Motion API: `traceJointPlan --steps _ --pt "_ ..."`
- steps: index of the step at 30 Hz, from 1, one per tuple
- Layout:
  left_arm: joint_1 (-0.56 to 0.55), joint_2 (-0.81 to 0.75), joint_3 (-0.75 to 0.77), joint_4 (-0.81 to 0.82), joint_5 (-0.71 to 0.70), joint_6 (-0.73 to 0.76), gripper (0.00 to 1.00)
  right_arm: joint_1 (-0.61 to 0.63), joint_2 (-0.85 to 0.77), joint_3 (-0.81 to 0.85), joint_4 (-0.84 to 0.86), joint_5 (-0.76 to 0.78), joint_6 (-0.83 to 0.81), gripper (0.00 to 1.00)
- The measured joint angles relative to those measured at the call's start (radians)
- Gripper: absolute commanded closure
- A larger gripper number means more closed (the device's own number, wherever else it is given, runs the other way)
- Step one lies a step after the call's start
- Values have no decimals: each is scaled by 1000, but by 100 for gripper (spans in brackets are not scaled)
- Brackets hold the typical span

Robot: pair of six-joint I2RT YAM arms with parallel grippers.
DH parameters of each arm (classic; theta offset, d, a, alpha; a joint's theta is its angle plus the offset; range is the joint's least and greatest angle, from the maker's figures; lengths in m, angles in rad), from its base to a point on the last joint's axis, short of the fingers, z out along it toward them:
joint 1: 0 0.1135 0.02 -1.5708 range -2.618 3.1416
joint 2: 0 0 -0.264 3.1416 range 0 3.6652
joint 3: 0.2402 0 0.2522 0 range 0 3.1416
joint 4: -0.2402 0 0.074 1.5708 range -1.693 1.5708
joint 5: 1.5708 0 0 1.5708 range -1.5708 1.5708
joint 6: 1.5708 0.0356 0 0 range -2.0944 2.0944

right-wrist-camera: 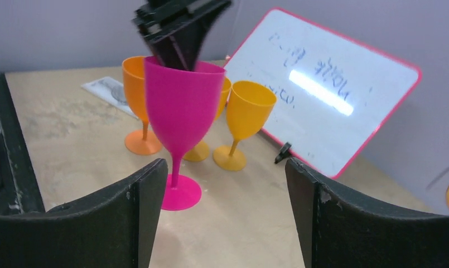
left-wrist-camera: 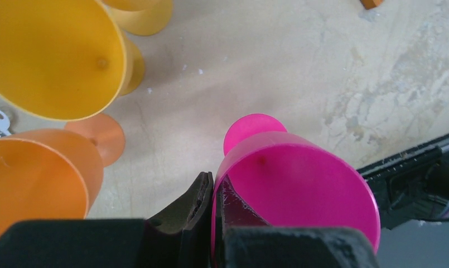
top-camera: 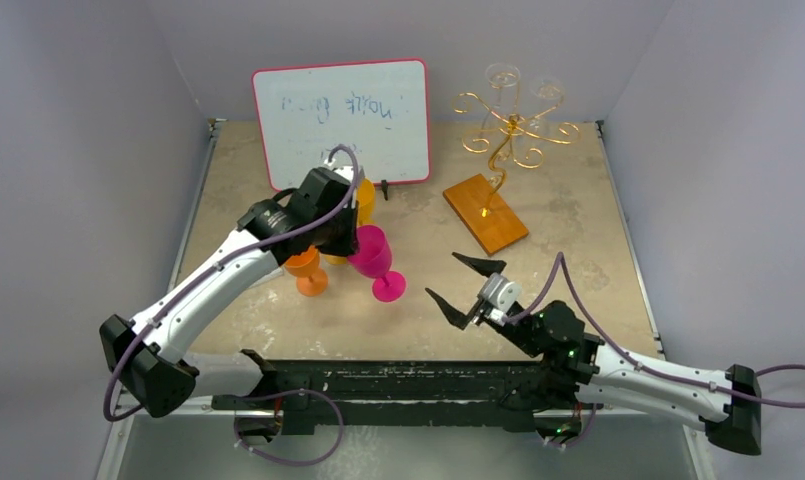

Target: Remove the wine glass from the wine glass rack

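Two tools, one glass: the left tool [left-wrist-camera: 213, 187] pinches the rim of the magenta wine glass [right-wrist-camera: 180, 106], which is held upright just above the desk [top-camera: 578, 250]. The right tool [top-camera: 440, 273] gapes empty beside it. The wine glass rack [top-camera: 508, 130] stands far back, nearer the right arm, apparently carrying clear glasses [top-camera: 502, 76].

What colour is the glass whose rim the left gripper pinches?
Magenta pink; the glass, held by the left gripper, shows best in the right wrist view.

Gold scroll-wire wine glass rack [top-camera: 511, 125] stands far right on its orange-brown wooden base, two clear glasses [top-camera: 502, 76] atop; pink wine glass [top-camera: 374, 255] is held upright just above the table
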Motion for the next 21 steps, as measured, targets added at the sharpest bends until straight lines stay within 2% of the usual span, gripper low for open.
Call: traceJointPlan --steps 3,8,11,15,21 --pt "-2 -49 -75 31 -52 -19 100 0 13 -9 18 104 159 9" --pt "-27 -85 -146 80 -128 -42 100 0 57 -9 -20 328 491 10" --pt "-37 -87 -179 127 -171 -43 100 -2 77 -9 -84 405 687 13" --pt "-42 -53 -187 178 -225 -41 100 -31 132 -1 -203 423 962 9" --pt "-42 40 -187 242 -312 -28 100 -231 223 11 -357 297 1265 8"
